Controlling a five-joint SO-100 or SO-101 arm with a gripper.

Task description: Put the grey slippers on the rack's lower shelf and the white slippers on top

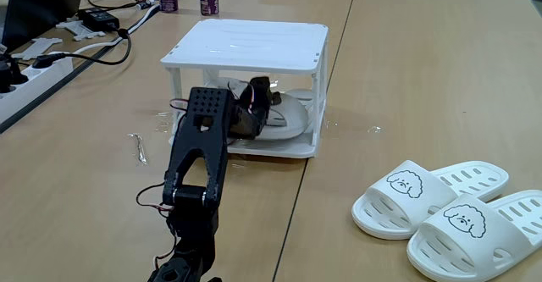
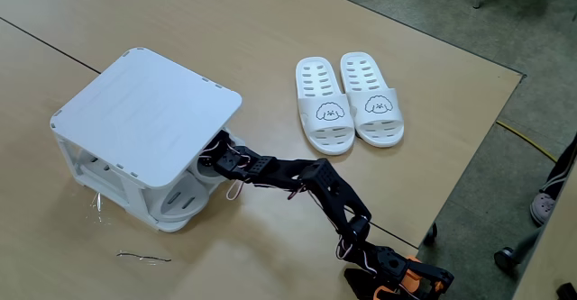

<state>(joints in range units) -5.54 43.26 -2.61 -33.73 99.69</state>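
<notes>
Step in hand: arm reaches into the rack at centre frame; pincer sits under the top, at the lower shelf – looks like placing a grey slipper.
Pincer state: can't tell – tips hidden by the wrist body & the top tier in both fixed views.
Grey slippers: one lies on the lower shelf, centre of a fixed view, touching or just beside the pincer; a pale rounded slipper end shows at the shelf's open side, lower left of a fixed view. Whether both are in, can't tell.
White slippers: pair side by side on the desk, upper centre-right of a fixed view, well apart from rack; not yet on top.
Doing it well: prob. set the slipper flat, fully inside the shelf edge, let go only once it rests, then back straight out, low.
Edges: corner post just right of the pincer; top tier close overhead – lifting early could bump or shove the light rack.
Open room: bare desk between rack & white pair; cables at upper left, a thin bent wire-like bit left of the arm.
</notes>
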